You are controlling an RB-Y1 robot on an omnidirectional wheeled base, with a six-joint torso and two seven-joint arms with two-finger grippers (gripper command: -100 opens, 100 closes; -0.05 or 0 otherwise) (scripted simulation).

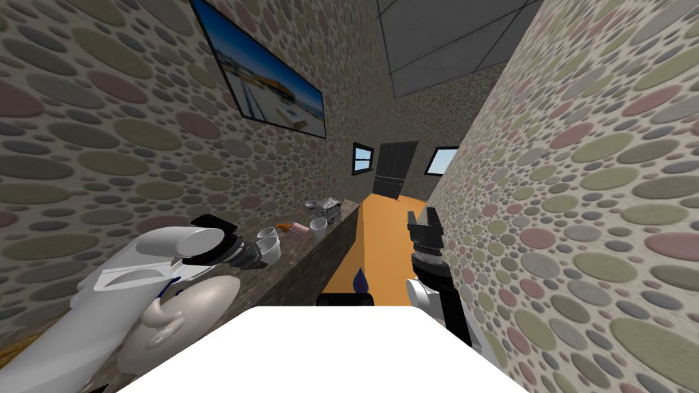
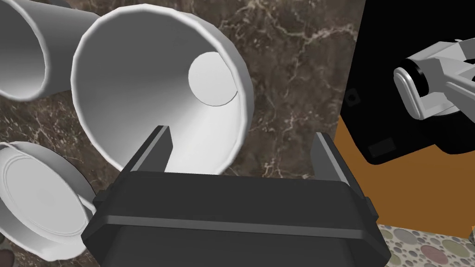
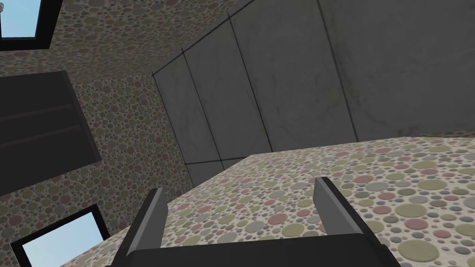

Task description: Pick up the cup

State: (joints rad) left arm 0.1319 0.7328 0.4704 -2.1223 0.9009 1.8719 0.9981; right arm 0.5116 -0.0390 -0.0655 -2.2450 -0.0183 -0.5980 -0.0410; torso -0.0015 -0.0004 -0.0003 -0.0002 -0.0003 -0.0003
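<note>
White and plain, the cup [image 2: 139, 92] sits on the brown marbled counter [image 2: 287, 69] at the robot's ten o'clock. The left gripper [image 2: 241, 135] straddles its rim, fingers spread, so the approach looks nearly done. Next, I'd say: lower, then pinch the wall. The right gripper [image 3: 240, 186], at one o'clock, hangs unclenched.

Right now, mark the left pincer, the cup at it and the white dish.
left pincer [image 2: 241, 136], left wrist view, between fingertips.
cup [image 2: 139, 79], left wrist view, inner wall.
white dish [image 2: 39, 199], left wrist view, flat middle.

Rounded white, black-collared left forearm [image 1: 164, 249]; left gripper [image 2: 241, 135] a dark box with grey blades
</note>
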